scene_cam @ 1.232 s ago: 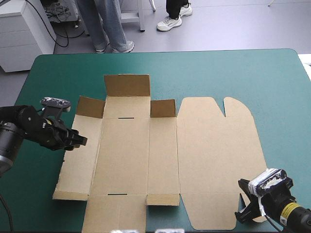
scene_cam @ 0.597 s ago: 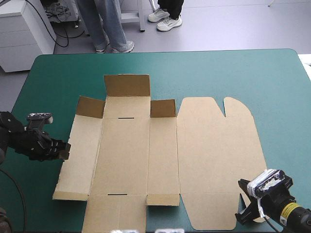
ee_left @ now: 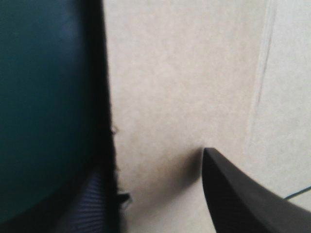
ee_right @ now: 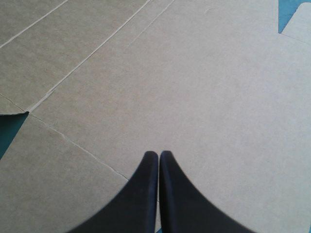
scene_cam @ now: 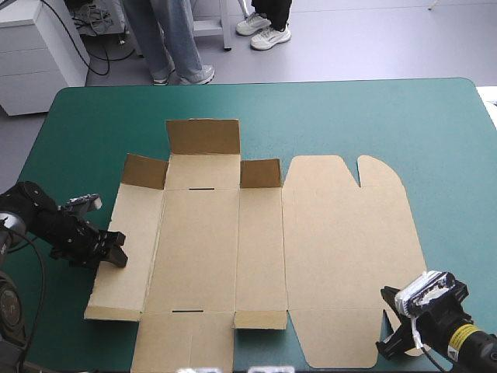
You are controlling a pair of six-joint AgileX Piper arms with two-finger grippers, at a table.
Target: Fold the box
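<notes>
The left gripper (scene_cam: 116,252) is back at the box's (scene_cam: 311,233) left edge, spread open, the right gripper (ee_right: 159,154) clenched; a shallow bite could slip.

Plain brown box (scene_cam: 256,233), teal-green cover (scene_cam: 349,116)

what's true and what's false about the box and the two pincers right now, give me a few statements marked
1. The box lies mostly flat on the teal-green table. True.
2. The left pincer is shut. False: its fingers stand apart at the box's left edge.
3. The right pincer is shut, with brown board ahead of it. True.
4. The right pincer holds the lid panel up off the table. False: the panel lies flat, and the pincer sits by the box's near right corner.
5. The far flaps are tilted up. True.
</notes>
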